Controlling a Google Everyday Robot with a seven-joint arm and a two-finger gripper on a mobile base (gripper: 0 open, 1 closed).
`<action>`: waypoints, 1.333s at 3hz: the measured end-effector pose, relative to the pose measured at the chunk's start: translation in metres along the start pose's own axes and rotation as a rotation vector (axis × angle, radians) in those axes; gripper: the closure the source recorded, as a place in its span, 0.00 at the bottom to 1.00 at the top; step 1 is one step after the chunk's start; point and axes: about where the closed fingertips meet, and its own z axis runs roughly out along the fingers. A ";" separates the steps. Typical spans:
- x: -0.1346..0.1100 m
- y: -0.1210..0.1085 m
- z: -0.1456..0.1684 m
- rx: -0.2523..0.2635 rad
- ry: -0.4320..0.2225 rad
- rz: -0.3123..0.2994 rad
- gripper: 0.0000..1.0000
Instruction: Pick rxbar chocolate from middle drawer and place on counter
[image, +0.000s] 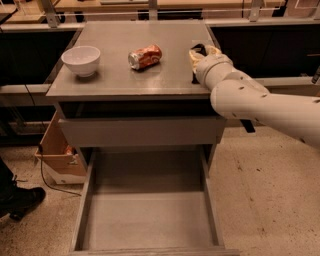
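One cardboard box (52, 147) stands on the floor at far L, beside the cabinet, w/ a dark shoe (22, 199) in front of it. Up on the counter (115, 82) you see a white bowl (80, 60), upright, near the L edge. A crushed orange can (145, 56) lies on its side approx mid-counter, well apart from the bowl. Under the counter a shut drawer (140, 131) shows only its front. Below that, the middle drawer (150, 215) stands wide open toward you. To the R, the gripper (200, 50) is over the counter's R edge, level w/ the can & apart from it. Its pale fingers (208, 50) are opening beside a small dark thing, the chocolate bar (198, 48); can't tell if the bar touches the surface. The white arm (260, 102) runs off to the R, past the cabinet.
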 end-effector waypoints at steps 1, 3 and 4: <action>0.020 0.015 0.021 -0.037 0.023 0.026 0.23; 0.034 0.026 0.029 -0.065 0.035 0.033 0.00; 0.031 0.026 0.004 -0.110 0.032 0.084 0.00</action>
